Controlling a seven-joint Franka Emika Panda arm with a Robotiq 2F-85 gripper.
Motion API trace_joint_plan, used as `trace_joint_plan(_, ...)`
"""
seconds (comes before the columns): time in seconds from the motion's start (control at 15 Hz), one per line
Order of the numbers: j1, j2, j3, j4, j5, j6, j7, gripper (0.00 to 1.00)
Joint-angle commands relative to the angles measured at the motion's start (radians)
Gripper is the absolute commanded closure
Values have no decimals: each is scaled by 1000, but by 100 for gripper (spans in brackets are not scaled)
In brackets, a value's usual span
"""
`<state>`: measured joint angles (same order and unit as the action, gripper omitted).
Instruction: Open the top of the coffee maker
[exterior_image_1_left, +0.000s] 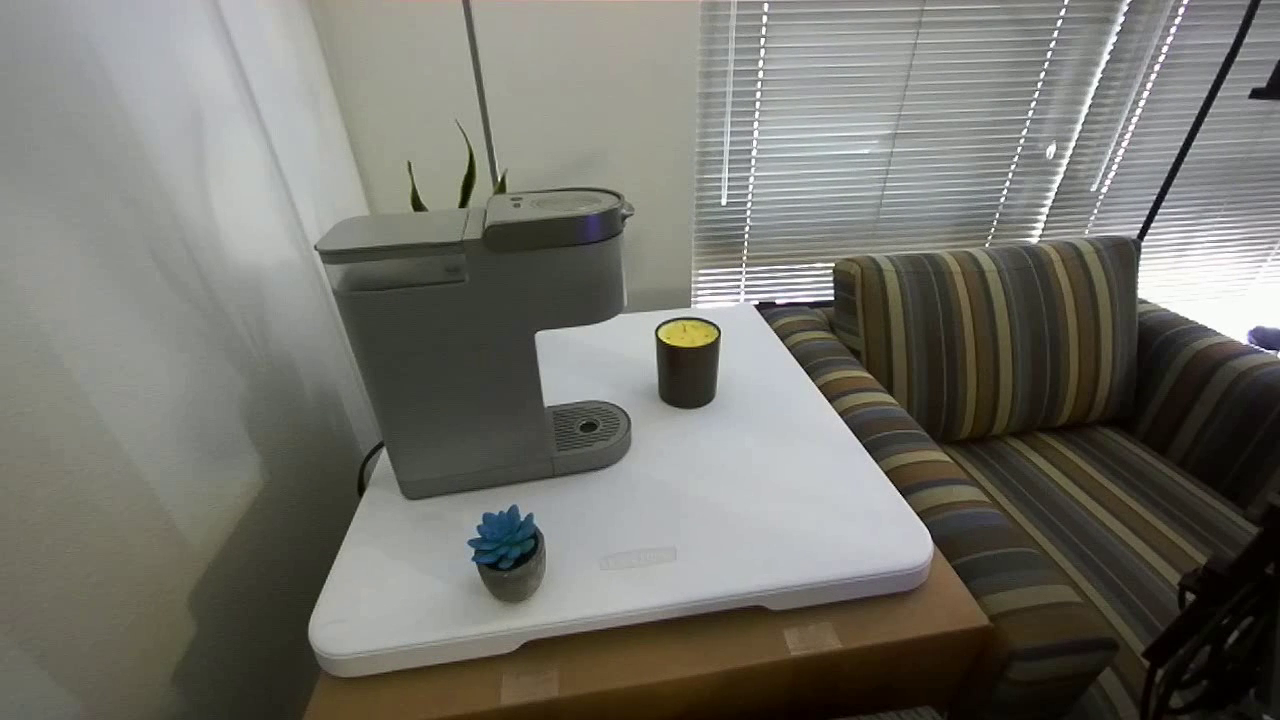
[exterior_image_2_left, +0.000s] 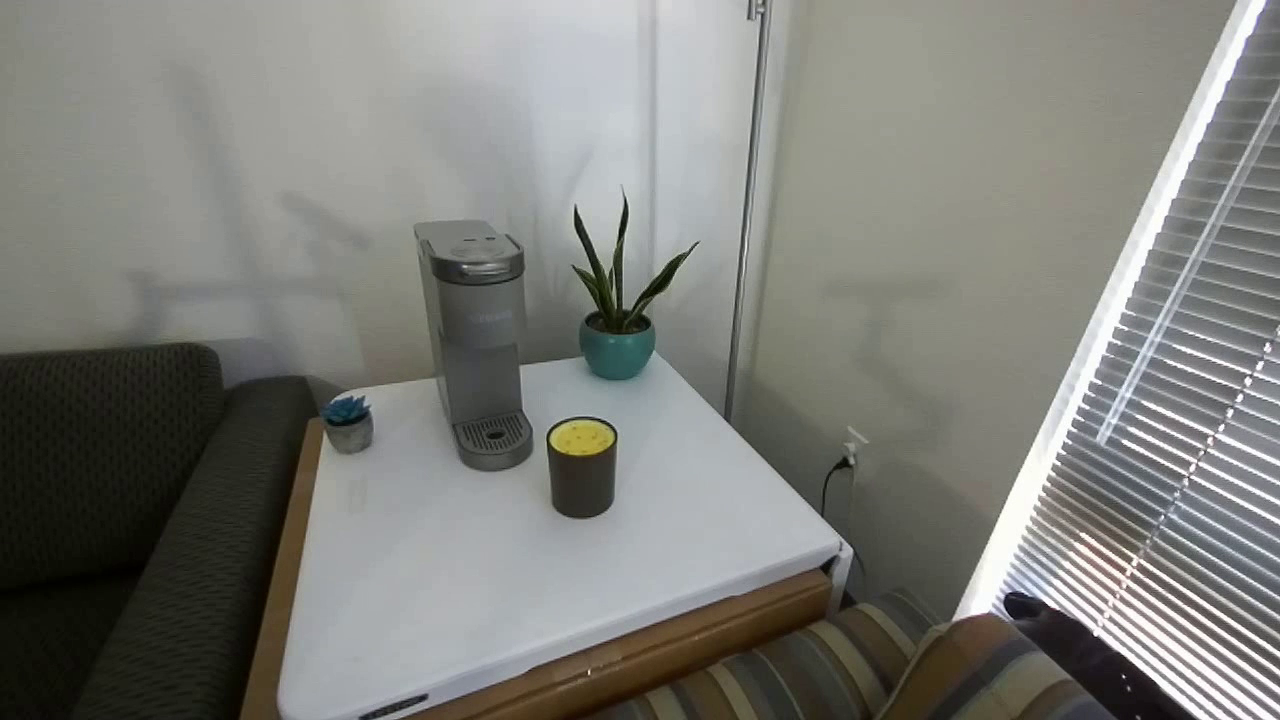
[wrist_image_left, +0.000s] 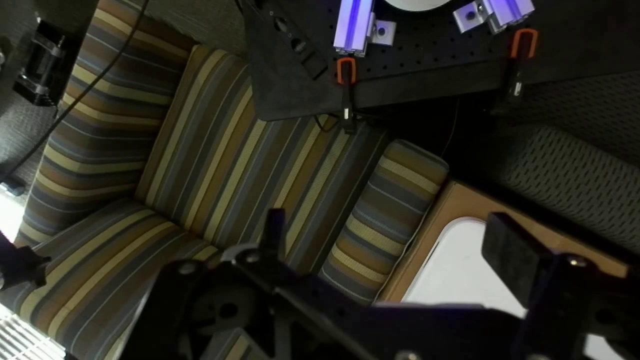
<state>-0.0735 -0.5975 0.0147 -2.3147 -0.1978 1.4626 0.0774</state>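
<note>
The lid (exterior_image_1_left: 556, 204) of the coffee maker (exterior_image_1_left: 445, 390) is down, and the gripper (wrist_image_left: 392, 242) is spread wide.
In both exterior views the coffee maker is seen upright on a white tabletop (exterior_image_1_left: 760, 490), with the lid lying flat along its upper surface, above the round drip base (exterior_image_1_left: 592, 442). A dark candle jar (exterior_image_1_left: 687, 375) is set near the drip base; a small blue plant (exterior_image_1_left: 505, 538) is placed on one side of the coffee maker and a green plant (exterior_image_2_left: 617, 302) in a teal pot (exterior_image_2_left: 617, 352) on the other. In the wrist view the fingers (wrist_image_left: 517, 257) are seen well apart, with a striped armchair (wrist_image_left: 225, 150) and a tabletop corner beyond them.
</note>
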Motion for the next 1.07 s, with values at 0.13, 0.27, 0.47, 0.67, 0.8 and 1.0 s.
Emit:
trace_joint_plan(0.13,22,141,31,88,-40,13,45,0)
trace_joint_plan(0.27,27,185,41,123,-61,8,52,0)
trace_joint_plan(0.47,39,153,29,94,-44,10,47,0)
trace_joint_plan(0.67,39,171,29,108,-45,10,48,0)
trace_joint_plan(0.8,39,204,32,124,-30,28,77,0)
trace_joint_plan(1.0,45,257,22,154,37,85,98,0)
